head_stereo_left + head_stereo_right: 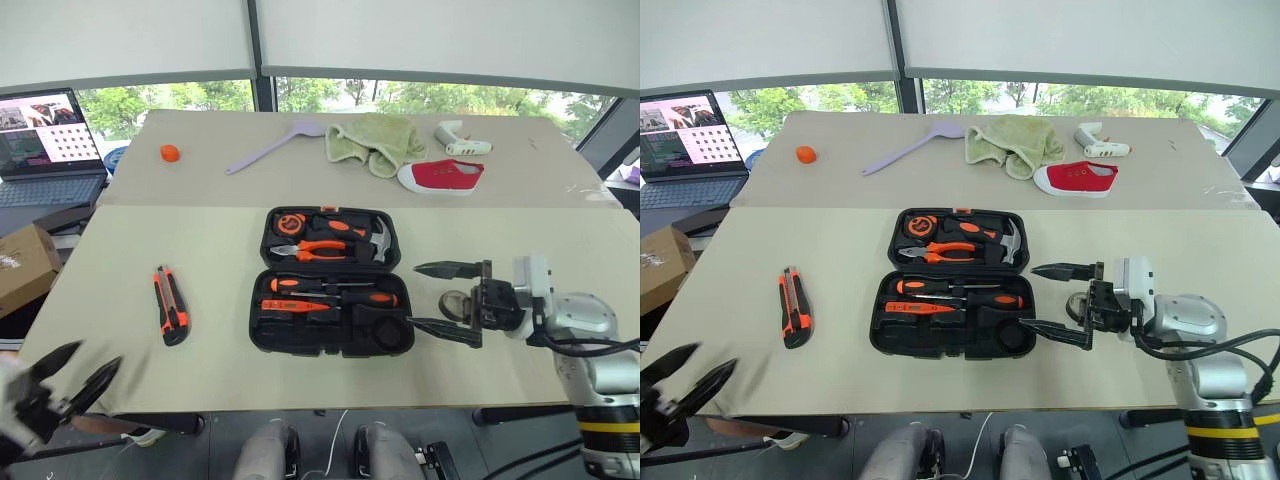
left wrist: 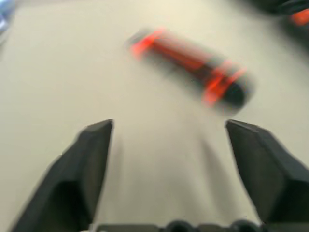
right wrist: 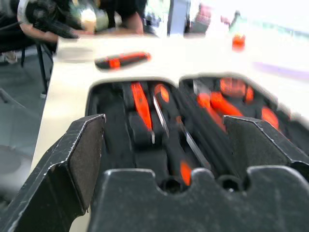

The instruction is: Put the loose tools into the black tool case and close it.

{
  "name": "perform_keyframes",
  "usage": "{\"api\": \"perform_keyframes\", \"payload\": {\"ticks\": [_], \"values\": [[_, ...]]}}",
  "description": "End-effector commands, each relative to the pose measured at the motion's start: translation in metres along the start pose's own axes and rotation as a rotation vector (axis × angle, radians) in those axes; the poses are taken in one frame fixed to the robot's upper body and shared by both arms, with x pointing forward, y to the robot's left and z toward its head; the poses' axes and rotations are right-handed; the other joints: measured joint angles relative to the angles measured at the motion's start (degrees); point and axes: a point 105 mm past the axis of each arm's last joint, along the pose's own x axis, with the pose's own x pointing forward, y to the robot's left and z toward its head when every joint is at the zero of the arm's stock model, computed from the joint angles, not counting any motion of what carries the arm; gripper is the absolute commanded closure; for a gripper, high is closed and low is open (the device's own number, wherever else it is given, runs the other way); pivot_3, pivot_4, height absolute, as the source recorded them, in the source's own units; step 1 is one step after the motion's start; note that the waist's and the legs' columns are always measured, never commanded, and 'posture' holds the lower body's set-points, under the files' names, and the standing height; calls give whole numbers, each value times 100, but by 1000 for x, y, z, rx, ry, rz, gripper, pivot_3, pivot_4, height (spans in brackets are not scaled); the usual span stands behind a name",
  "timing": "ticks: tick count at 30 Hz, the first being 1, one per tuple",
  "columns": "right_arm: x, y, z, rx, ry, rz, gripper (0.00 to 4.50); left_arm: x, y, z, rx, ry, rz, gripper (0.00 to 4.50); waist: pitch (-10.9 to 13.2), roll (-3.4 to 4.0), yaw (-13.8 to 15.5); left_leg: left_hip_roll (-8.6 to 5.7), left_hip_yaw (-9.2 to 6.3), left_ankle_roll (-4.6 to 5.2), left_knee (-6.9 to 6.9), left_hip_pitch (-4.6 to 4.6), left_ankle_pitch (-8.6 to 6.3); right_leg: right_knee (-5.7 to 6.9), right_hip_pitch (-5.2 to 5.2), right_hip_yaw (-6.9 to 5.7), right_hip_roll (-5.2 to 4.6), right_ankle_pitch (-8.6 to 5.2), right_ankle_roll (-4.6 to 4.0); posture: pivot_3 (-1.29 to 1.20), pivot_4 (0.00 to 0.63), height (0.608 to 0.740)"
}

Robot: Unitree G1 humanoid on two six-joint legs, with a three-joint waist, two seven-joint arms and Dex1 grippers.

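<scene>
Black moulded plastic forms the tool case point(image 1: 332, 281), which lies open at the centre of the frame on the beige table point(image 1: 520, 380), its two rounded halves hinged together. In the upper half a steel-headed hammer point(image 1: 378, 240), orange-handled pliers point(image 1: 318, 249) and a small round measuring tape point(image 1: 290, 222) are seated. In the lower half two orange-and-black screwdrivers point(image 1: 335, 287) and a slim orange tester pen point(image 1: 290, 305) are already bedded in their slots, so most of the packing is judged done.

One chunky orange-and-black utility knife point(image 1: 170, 304) is left loose on the table at centre left, well apart from the case; its ribbed body looks easy to pinch across its width. A small grey roll point(image 1: 455, 303) is glimpsed on the table just behind the right gripper, to the right of the case. Both are judged to need stowing, and the lid is not yet shut.

The left gripper point(image 1: 72, 373) is seen at the lower left corner, over the table edge, its fingers spread and empty; in its wrist view the knife lies ahead of the parted fingers. The right gripper point(image 1: 446, 298) is held level just beside the case's right edge, jaws wide apart and grasping nothing.
</scene>
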Motion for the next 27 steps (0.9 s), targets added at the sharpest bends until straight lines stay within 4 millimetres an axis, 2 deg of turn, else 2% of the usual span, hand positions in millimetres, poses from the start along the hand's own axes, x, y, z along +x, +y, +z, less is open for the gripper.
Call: {"api": "perform_keyframes", "payload": {"ticks": [1,4,7,12,15,17,20,23,27], "values": [[0,0,4,-53,-17,3,0,-5,-4,9,14,-31,41,56,-1,-3,33,-2,0,2,2,0,-1,0,1,-1,-4,0,0,0,150,740],[2,1,7,-52,-35,21,0,8,-18,17,14,-32,-15,56,-3,-5,85,-5,-2,1,6,-4,-1,2,1,-7,-12,-1,-4,0,150,740],[9,-3,19,-36,-87,21,0,22,-28,34,9,-65,-38,56,-3,-6,59,-5,0,0,6,-4,0,3,0,-1,-10,3,-6,0,150,740],[25,-1,31,-32,-126,85,0,75,-70,75,-103,-144,-42,56,-3,-4,16,-5,-2,-11,3,0,9,11,3,2,-8,6,-4,0,150,740],[32,1,34,-7,-158,97,0,99,-94,71,-167,-86,18,56,-9,-12,8,-6,-5,-42,4,5,29,11,18,0,0,20,0,0,150,740],[34,1,34,-7,-170,100,0,111,-109,71,-164,-64,28,56,-9,-13,-28,-13,-2,-36,4,20,33,7,69,1,29,24,7,0,150,740],[36,-2,33,-6,-177,94,0,123,-113,67,-145,-21,100,56,-8,-14,-37,-11,7,4,1,34,47,-3,78,7,49,22,9,0,150,740],[37,-5,34,-10,-181,88,0,129,-108,62,-89,19,177,56,-8,-12,-18,-7,2,-60,-11,41,33,0,77,11,60,21,4,0,150,740],[35,-9,34,-12,-185,73,0,137,-112,54,-120,51,174,56,-9,-12,-15,-4,1,-68,-24,53,37,4,79,13,61,16,-5,0,150,740]]}}
